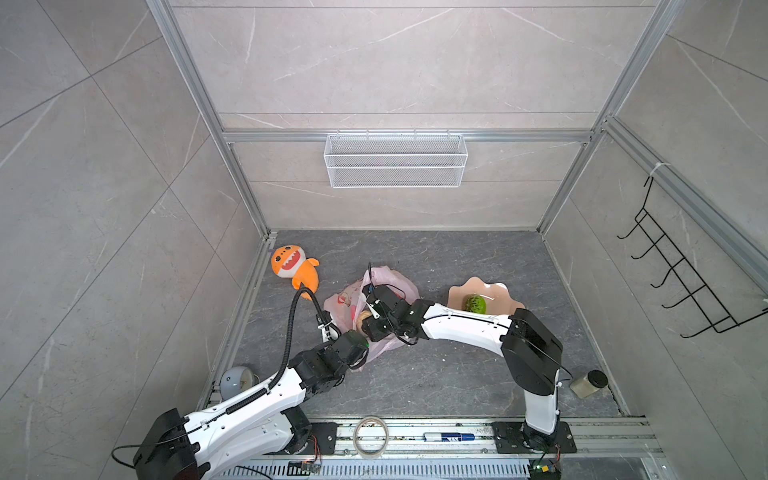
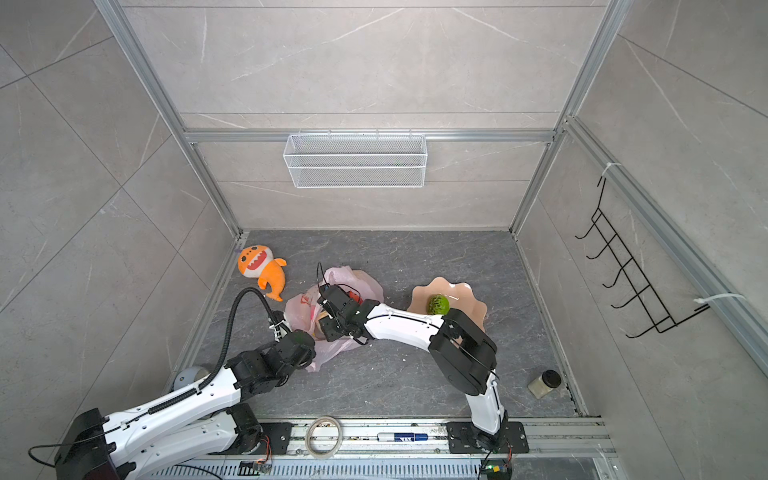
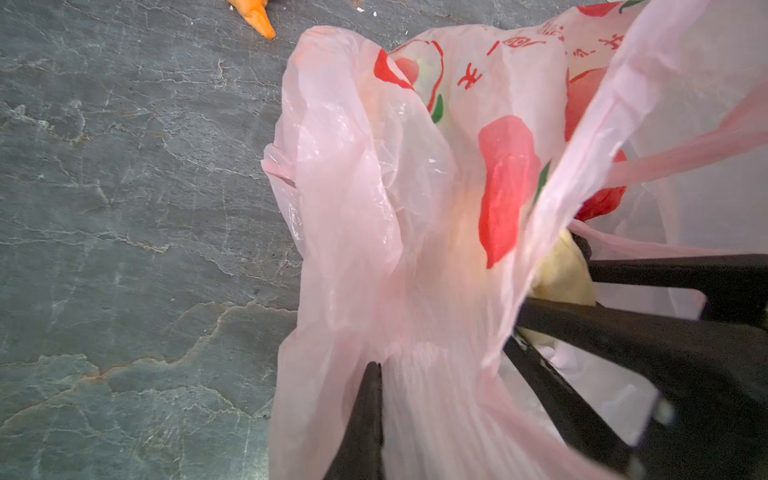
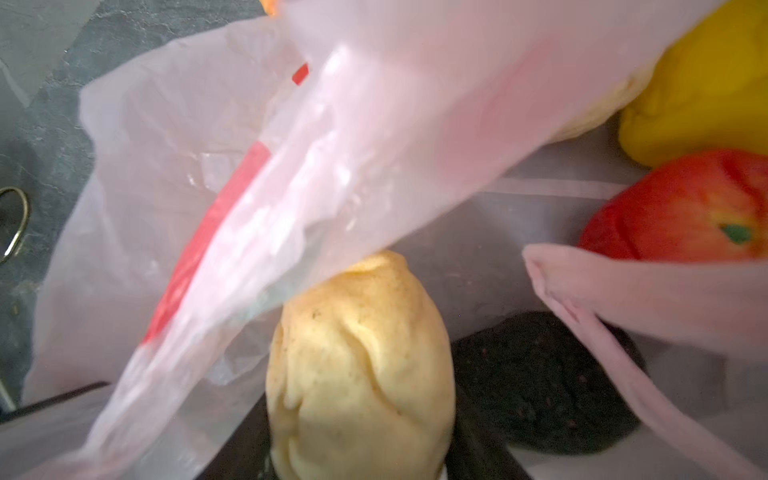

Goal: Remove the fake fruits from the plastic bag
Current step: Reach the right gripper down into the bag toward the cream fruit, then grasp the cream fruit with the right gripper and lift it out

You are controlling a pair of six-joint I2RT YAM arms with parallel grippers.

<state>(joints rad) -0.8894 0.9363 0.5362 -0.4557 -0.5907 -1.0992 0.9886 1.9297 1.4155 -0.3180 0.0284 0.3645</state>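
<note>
One fruit out: green bumpy ball (image 1: 476,304) in scalloped bowl (image 1: 505,293). Left gripper (image 3: 440,357) pinches plastic bag (image 3: 353,187); right gripper (image 4: 359,436) clasps cream lumpy piece (image 4: 357,353) inside. Next, you lift it clear of bag.

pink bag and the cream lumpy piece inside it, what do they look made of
The pink bag: thin plastic film, glossy, translucent; it crinkles and shapes show through. The cream lumpy piece: probably moulded plastic or foam, matte, with soft folds and faint specks; which one is unclear.
</note>
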